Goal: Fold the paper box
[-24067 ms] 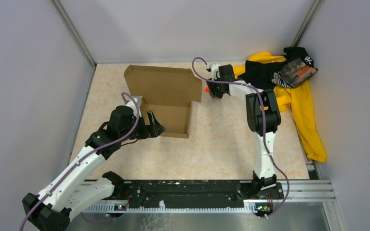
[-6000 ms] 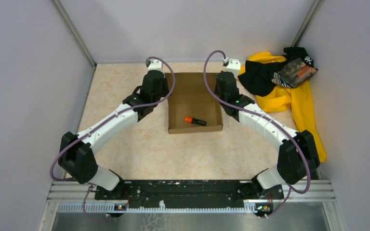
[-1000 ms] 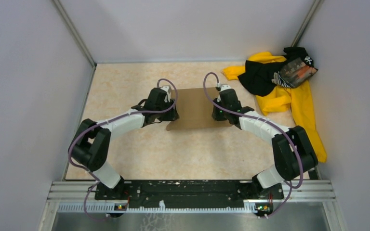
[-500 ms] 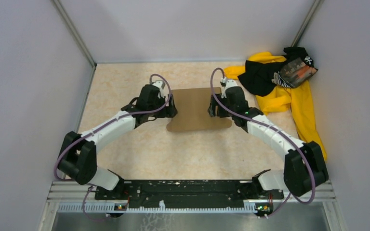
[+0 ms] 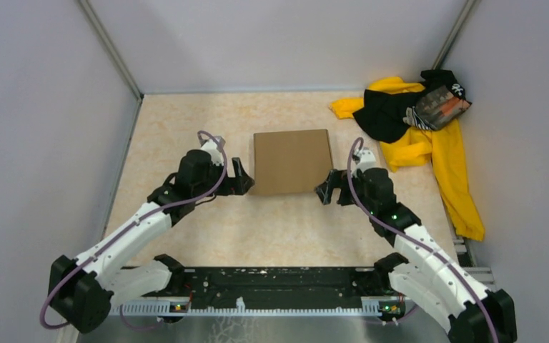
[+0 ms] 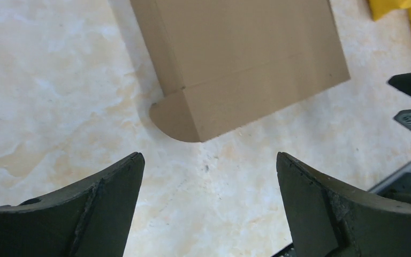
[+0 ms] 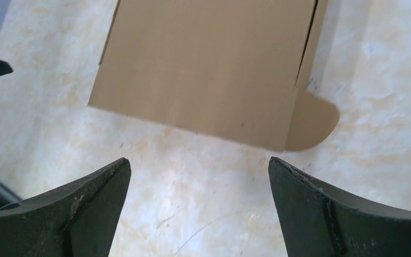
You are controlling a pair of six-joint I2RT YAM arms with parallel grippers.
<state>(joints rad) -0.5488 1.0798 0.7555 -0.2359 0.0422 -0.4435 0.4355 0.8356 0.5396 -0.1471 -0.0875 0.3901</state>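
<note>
The paper box point(image 5: 292, 161) lies closed and flat on the table's middle, plain brown cardboard with its lid down. It fills the top of the left wrist view point(image 6: 235, 59) and of the right wrist view point(image 7: 203, 69). A rounded tab point(image 6: 174, 115) sticks out at its near left corner and another tab point(image 7: 313, 120) at its near right corner. My left gripper point(image 5: 241, 180) sits open just off the box's near left corner, nothing between its fingers point(image 6: 112, 187). My right gripper point(image 5: 327, 189) sits open off the near right corner, also empty and apart from the box.
A yellow-and-black clothing pile point(image 5: 422, 136) lies at the back right against the wall. Grey walls enclose the table on three sides. The black rail point(image 5: 279, 282) with the arm bases runs along the near edge.
Both grippers have opened wide, let go of the box's sides and drawn back toward the near edge. The box stays closed where it was.
</note>
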